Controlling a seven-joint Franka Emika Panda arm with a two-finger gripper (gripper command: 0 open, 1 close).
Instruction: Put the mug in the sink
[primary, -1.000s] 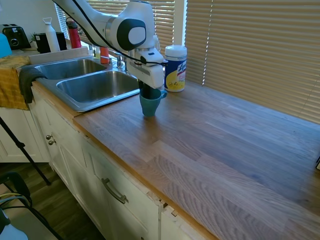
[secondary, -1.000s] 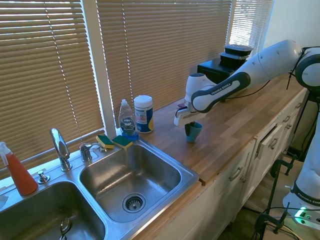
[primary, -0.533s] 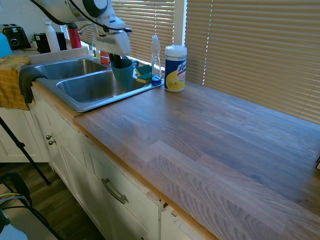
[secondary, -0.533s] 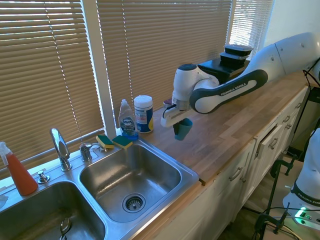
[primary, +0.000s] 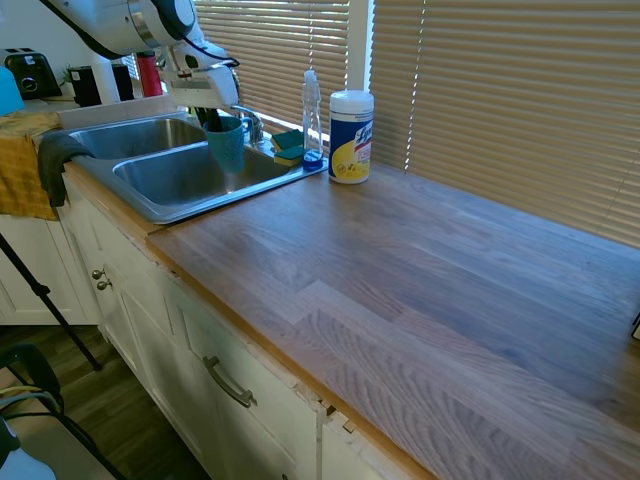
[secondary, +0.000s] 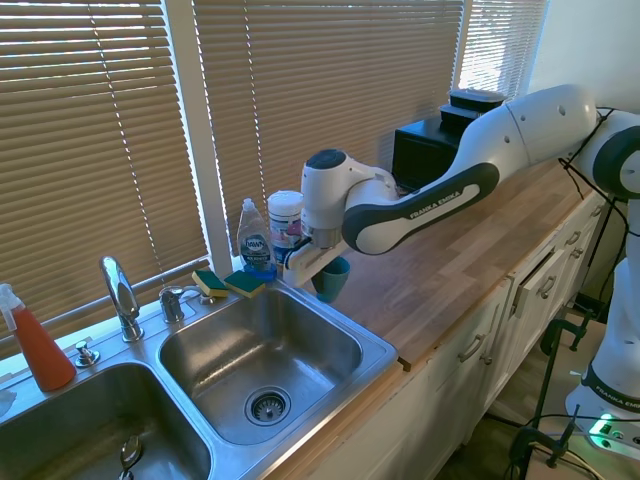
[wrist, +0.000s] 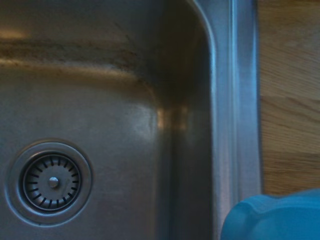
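My gripper (primary: 213, 119) (secondary: 322, 271) is shut on the rim of the teal-blue mug (primary: 227, 145) (secondary: 332, 279), which hangs upright in the air above the near basin of the steel sink (primary: 160, 205) (secondary: 380, 352), close to the basin's edge by the wooden counter. The wrist view looks down into that basin, with its drain (wrist: 50, 182) in sight, the sink rim (wrist: 235, 100) beside the wood, and a piece of the mug (wrist: 272, 217) at the bottom edge.
Behind the sink stand a chrome faucet (secondary: 120, 295), a dish soap bottle (secondary: 255, 240), two sponges (secondary: 228, 283) and a white wipes canister (primary: 350, 137). An orange spray bottle (secondary: 35, 345) stands far left. A yellow towel (primary: 25, 165) hangs by the far basin.
The arm lifted the mug off the wooden counter and carried it sideways past the canister, bringing it over the near sink basin.
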